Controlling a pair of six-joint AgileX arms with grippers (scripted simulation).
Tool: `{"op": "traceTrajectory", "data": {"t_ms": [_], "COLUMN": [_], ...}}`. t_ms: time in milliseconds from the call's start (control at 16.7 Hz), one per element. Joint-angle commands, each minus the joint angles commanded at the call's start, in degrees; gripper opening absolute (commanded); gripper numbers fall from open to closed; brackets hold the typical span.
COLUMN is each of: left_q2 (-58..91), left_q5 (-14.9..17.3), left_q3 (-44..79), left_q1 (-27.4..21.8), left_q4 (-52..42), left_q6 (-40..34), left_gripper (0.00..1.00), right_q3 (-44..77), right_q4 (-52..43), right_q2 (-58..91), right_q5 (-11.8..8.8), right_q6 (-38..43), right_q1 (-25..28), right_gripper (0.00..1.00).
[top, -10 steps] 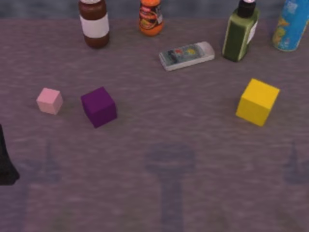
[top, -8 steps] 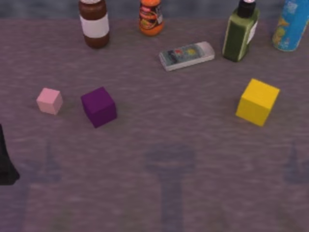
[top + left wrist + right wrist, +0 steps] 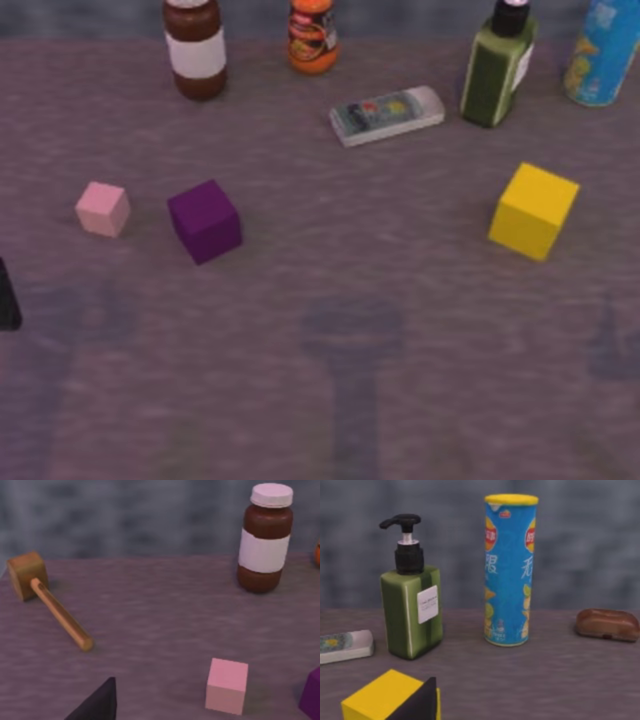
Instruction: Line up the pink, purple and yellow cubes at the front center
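Observation:
The small pale pink cube (image 3: 102, 209) sits at the left of the table, also in the left wrist view (image 3: 227, 685). The dark purple cube (image 3: 204, 221) stands just right of it, apart from it. The bright yellow cube (image 3: 534, 211) rests at the right, also in the right wrist view (image 3: 382, 697). The front center (image 3: 330, 400) is bare mottled table with arm shadows. A dark part of my left gripper (image 3: 5, 295) shows at the left edge, near the pink cube but apart from it. My right gripper (image 3: 420, 705) appears as a dark part in front of the yellow cube.
Along the back stand a brown bottle with a white label (image 3: 195, 50), an orange bottle (image 3: 313, 35), a flat remote-like case (image 3: 387, 115), a green pump bottle (image 3: 497, 70) and a blue chips can (image 3: 605, 50). A wooden mallet (image 3: 47, 602) and a brown loaf (image 3: 607, 625) lie farther out.
The dark part of my left arm at the top view's left edge has shrunk and shifted towards the back. None of the cubes has moved.

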Motion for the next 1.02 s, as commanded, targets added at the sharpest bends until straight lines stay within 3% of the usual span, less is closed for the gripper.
{"op": "traceTrajectory", "data": {"t_ms": [660,1020], "left_q2": [72.3,100.2], "left_q5": [-0.4,-0.3], "left_q3": [58.7,83.9], "left_q1": [-2.4,-3.5], "left_q4": [-38.4,-54.2], "left_q6": [6.1,8.5], "left_gripper": [1.00,1.00], "right_q3": [0.0,0.0], "right_q4": [0.0,0.0], "right_q2": [0.0,0.0], "right_q5": [0.0,0.0], "right_q6": [0.0,0.0], "right_q1": [0.0,0.0], "right_gripper": [1.00,1.00]}}
